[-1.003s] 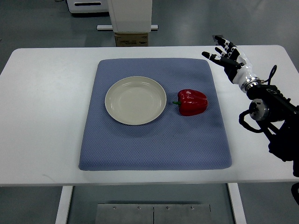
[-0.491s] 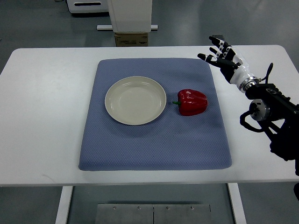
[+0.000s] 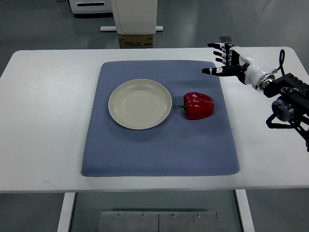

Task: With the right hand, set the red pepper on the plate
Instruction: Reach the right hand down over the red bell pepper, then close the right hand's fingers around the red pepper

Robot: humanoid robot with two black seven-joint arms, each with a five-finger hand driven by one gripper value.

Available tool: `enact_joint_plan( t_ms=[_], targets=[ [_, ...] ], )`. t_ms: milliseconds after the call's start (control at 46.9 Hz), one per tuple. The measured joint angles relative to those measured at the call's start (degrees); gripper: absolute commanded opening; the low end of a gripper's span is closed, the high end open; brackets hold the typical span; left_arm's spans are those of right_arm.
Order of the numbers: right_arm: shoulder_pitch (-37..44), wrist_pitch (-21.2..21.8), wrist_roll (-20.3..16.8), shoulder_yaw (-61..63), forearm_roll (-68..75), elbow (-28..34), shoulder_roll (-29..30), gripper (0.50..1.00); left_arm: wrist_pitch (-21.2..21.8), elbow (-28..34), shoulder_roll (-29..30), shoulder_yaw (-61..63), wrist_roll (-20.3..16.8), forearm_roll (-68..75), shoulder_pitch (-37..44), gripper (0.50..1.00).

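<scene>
left of the spread fingers (image 3: 219,58) lies the red pepper (image 3: 198,106)

One camera is looking steeply down from the robot's side; it is taking in the whole white bench (image 3: 48,121) from fairly far.

- A white table (image 3: 48,121) is set on a grey floor (image 3: 38,24).
- A blue mat (image 3: 159,150) is spread across its middle.
- A white stand (image 3: 134,14) and a cardboard box (image 3: 135,41) are seen beyond the far edge.
</scene>
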Motion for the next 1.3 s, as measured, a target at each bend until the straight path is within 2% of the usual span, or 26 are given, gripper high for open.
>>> enact_joint_plan(
  t_ms=[256,576,1301],
  targets=[
    [3.3,-0.1,1.4,-7.6,-7.2,6.1,-2.1,0.991,0.0,0.0,0.0,0.0,0.0,0.0,0.0,1.000],
    [5.6,-0.3,2.0,-14.7,-15.3,6.3,-2.3,0.989,0.0,0.0,0.0,0.0,0.0,0.0,0.0,1.000],
    [6.8,-2.0,2.0,-21.6,-20.3,5.7,-2.2,0.964,0.0,0.0,0.0,0.0,0.0,0.0,0.0,1.000]
  ],
)
